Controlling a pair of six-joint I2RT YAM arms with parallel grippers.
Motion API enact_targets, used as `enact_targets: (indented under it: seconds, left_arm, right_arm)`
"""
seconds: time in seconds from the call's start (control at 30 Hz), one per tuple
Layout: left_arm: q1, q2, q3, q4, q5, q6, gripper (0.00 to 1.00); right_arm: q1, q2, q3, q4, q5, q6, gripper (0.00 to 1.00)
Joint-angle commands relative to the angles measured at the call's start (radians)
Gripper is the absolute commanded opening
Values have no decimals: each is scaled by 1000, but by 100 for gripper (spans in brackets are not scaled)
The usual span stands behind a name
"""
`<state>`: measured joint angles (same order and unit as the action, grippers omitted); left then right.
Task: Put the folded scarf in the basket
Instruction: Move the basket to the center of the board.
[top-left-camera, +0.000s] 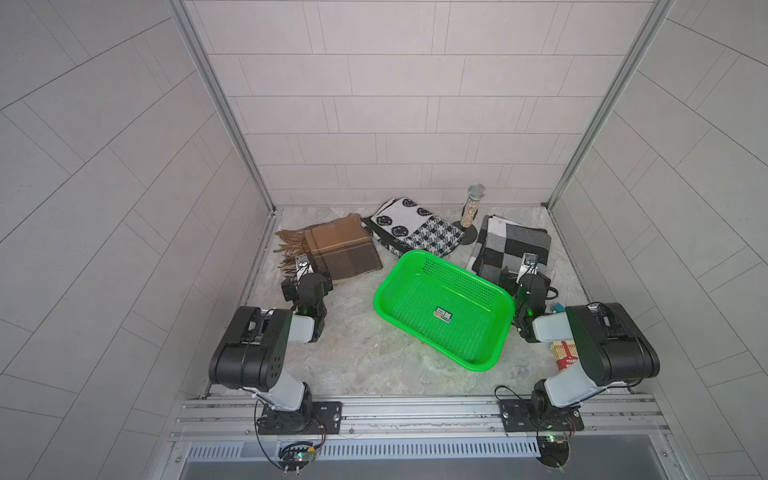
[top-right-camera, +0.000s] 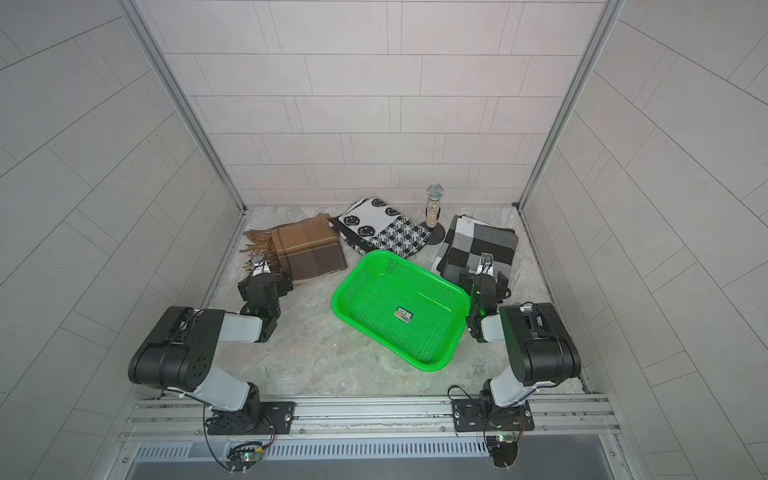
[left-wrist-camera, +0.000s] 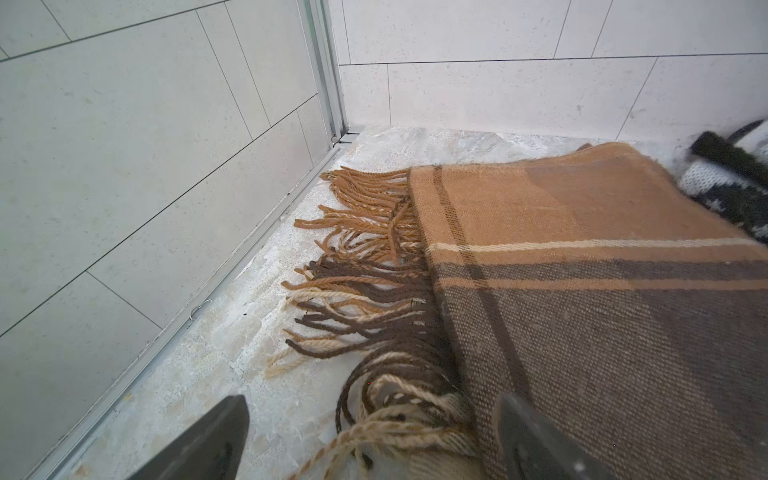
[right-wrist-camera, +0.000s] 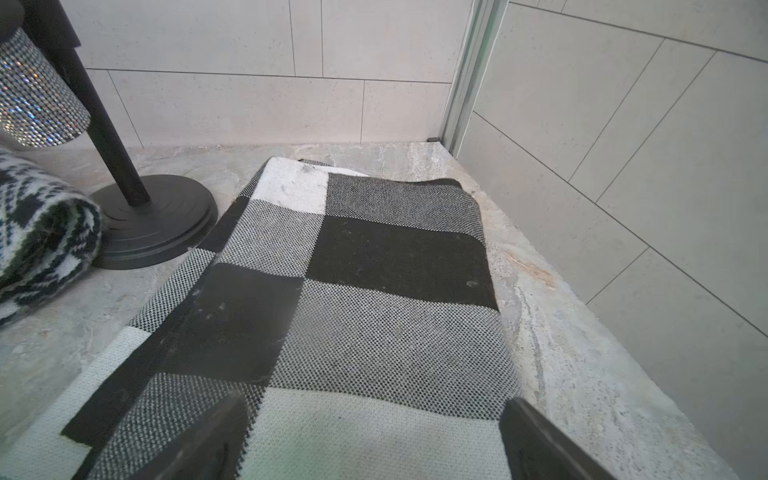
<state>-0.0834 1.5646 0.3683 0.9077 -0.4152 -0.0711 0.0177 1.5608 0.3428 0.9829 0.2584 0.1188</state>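
Covering the floor of the work cell is a pale stone-look table (top-left-camera: 357, 357), grey and beige with a cloudy pattern, and it is closed on three sides by walls (top-left-camera: 104, 166) of light rectangular tiles with thin dark joints. Metal posts (top-left-camera: 216, 104) stand in the two far corners, and a metal rail (top-left-camera: 415, 409) runs along the near edge, where both arms are mounted. The green basket (top-left-camera: 490, 353) sits near the middle of the table, a little toward the right arm, turned at an angle, with only a small label (top-left-camera: 443, 314) on its bottom. Three folded scarves lie behind it along the far wall: a brown scarf (top-left-camera: 340, 249) with fringe on the left, a black and white patterned scarf (top-left-camera: 415, 230) in the middle, touching the far rim of the basket, and a grey checked scarf (top-left-camera: 511, 245) on the right. A glittering microphone (top-left-camera: 473, 205) stands on a black stand (right-wrist-camera: 149, 224) between the last two. The left gripper (left-wrist-camera: 370, 440) hovers over the fringe corner of the brown scarf with fingers spread, holding nothing. The right gripper (right-wrist-camera: 374, 440) is over the near end of the grey checked scarf, its fingers also spread wide. A red and white box (top-left-camera: 563, 355) lies partly hidden under the right arm.
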Motion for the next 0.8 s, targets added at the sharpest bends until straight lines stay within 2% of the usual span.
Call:
enact_targets:
  seconds: [0.0, 0.67, 0.77]
  left_arm:
    - [4, -2, 17, -6, -9, -6, 100]
    - [4, -2, 16, -6, -8, -5, 100]
    - [1, -31, -28, 67, 7, 14, 100]
  right_arm:
    - [5, 4, 3, 6, 16, -6, 100]
    - [5, 1, -6, 23, 23, -6, 100]
    - [4, -71, -52, 17, 36, 14, 100]
